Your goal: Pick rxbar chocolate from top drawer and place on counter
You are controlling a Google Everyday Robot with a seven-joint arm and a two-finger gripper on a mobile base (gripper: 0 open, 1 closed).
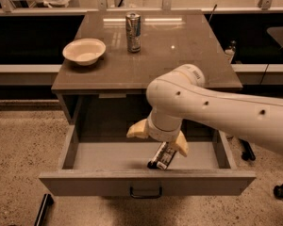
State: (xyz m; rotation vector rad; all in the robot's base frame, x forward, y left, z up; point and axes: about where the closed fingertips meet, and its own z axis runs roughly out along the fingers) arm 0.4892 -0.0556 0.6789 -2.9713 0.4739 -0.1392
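Note:
The top drawer [108, 181] is pulled open below the counter [184, 55]. The rxbar chocolate [161, 157], black with pale print, lies on the drawer floor near the front, right of centre. My gripper [159, 139] hangs in the drawer just above the bar's far end. Its two pale fingers [137, 130] are spread apart, one to the left of the bar and one to the right. The white arm reaches in from the right and hides the drawer's back right part.
A silver-blue drink can [133, 26] and a white bowl [84, 51] stand on the counter. The drawer's dark pull handle [145, 192] is at the front centre. A speckled floor lies around the cabinet, with chair wheels [280, 190] at the right.

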